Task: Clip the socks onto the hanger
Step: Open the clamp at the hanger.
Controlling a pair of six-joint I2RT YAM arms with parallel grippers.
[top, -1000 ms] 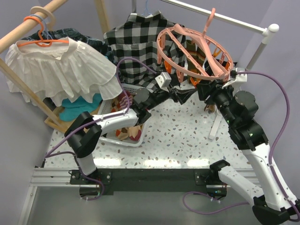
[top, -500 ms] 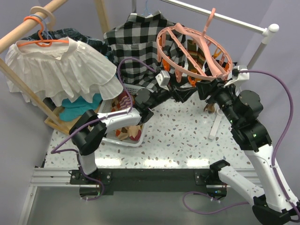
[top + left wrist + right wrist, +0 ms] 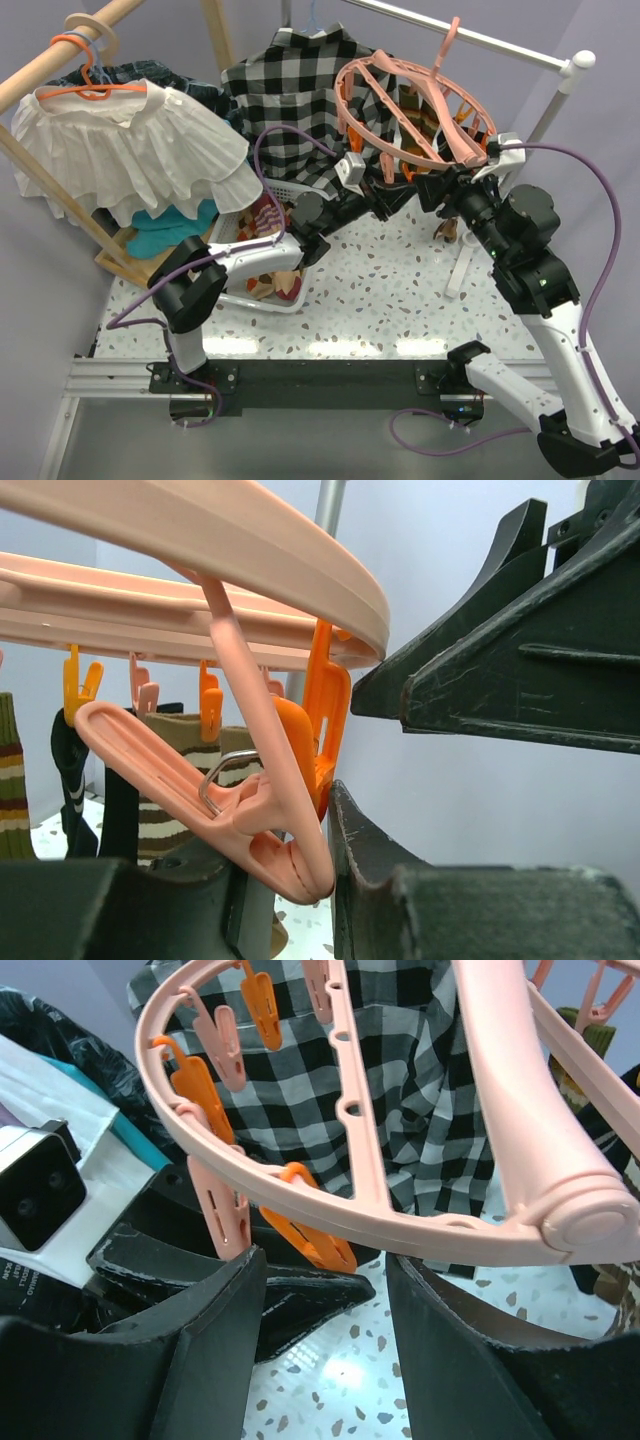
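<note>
Beneath the round salmon-pink plastic hanger [image 3: 347, 1110], left gripper [image 3: 290, 872] pinches a pink peg [image 3: 250, 820]; right gripper [image 3: 325, 1260] gapes, so the unsteadied hanger may swing, freeing it.

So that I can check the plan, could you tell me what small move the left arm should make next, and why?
Probably close the left gripper firmly on the pink peg. The peg's lower end sits between the fingers, though it is not clear whether they pinch it yet. The right gripper stands open at the hanger rim, holding nothing, so squeezing the peg looks like the step in hand.
</note>
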